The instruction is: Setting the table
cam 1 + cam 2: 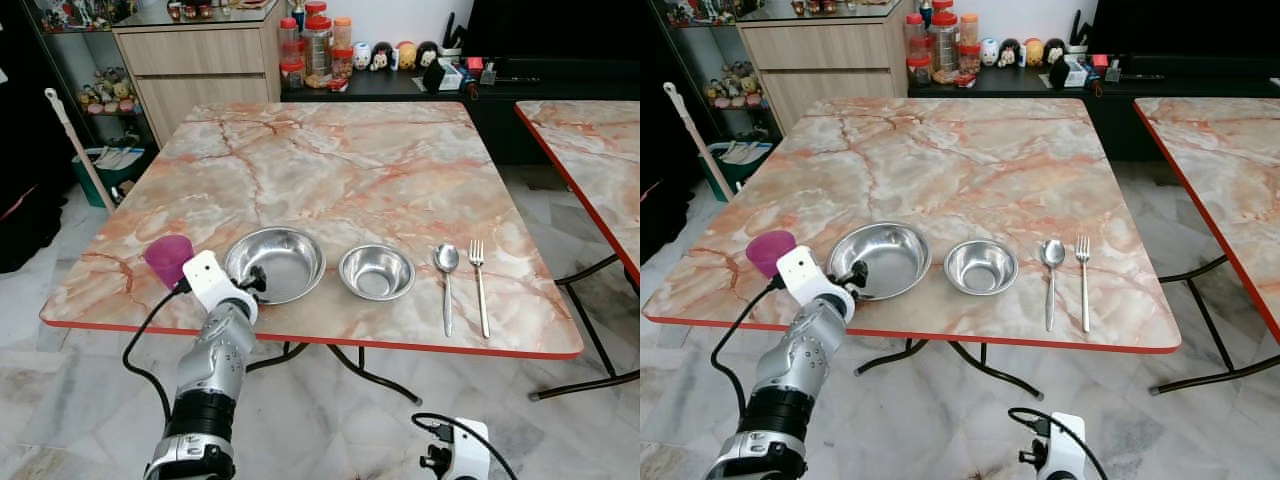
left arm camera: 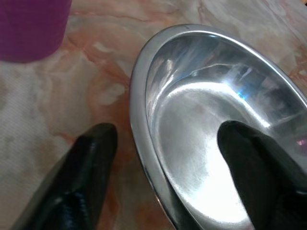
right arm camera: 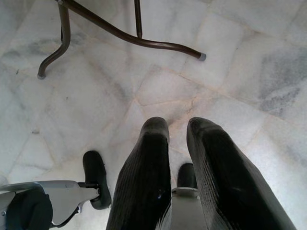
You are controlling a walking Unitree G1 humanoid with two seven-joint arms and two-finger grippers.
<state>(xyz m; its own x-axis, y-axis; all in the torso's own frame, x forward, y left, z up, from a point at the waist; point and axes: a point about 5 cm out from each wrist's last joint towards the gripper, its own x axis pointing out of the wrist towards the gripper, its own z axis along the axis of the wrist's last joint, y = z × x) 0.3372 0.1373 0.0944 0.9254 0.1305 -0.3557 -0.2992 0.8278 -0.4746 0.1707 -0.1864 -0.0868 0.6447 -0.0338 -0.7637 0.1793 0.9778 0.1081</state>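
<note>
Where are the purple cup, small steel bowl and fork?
purple cup [image 1: 166,258]: left eye view, on its side wall.
small steel bowl [image 1: 376,272]: left eye view, on its inner bottom.
fork [image 1: 480,286]: left eye view, on its handle.

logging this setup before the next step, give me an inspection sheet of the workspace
surface: marble-pattern table with red edge, far half bare
job's things: large steel bowl, small steel bowl, spoon, fork in a row along the near edge; purple cup left of the large bowl
clutter: nothing seen on the table
grippers: left gripper open, its fingers straddling the large bowl's rim; right gripper hangs idle over the floor, fingers nearly together
cables: black cable looping from the left wrist
surroundings: second table to the right, jars on a sideboard behind, mop handle at left
</note>
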